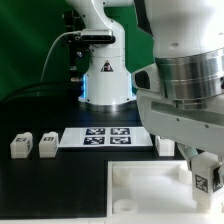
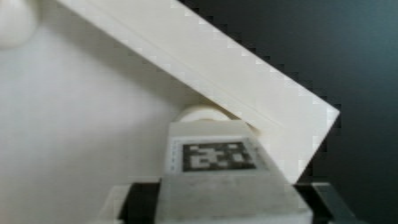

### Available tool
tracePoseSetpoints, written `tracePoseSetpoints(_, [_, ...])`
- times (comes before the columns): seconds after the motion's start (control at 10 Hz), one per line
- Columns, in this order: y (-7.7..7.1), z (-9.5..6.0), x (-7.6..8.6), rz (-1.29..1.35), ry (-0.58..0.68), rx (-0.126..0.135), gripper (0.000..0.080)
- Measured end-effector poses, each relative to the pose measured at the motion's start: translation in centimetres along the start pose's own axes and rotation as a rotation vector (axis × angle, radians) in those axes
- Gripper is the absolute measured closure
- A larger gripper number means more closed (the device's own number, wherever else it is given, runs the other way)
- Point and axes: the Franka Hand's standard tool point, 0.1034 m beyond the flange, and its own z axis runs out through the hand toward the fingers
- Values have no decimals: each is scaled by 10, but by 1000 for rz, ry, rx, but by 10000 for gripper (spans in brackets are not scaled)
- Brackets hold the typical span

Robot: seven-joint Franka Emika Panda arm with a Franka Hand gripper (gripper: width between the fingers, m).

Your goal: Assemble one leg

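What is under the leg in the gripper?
The tray corner lies under the leg; a round socket peeks past its tip. The leg covers the rest, so contact is unclear.

Four legs in the exterior view: leg [image 1: 19, 145], leg [image 1: 47, 145], leg [image 1: 165, 146], leg [image 1: 205, 180]. One tray [image 1: 150, 195], one marker board [image 1: 107, 137], two robot arms [image 1: 185, 80]. Wrist view: just one leg [image 2: 217, 158], one tray [image 2: 89, 120].
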Motion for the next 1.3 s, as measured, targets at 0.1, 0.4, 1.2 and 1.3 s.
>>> tracePoseSetpoints(0.1, [0, 0, 0, 41, 0, 0, 508])
tracePoseSetpoints(0.4, [0, 1, -3, 375, -10, 0, 508])
tracePoseSetpoints(1.2, [-3, -5, -17, -266, 29, -42, 153])
tracePoseSetpoints(1.3, [-2, -5, -15, -337, 28, -45, 153])
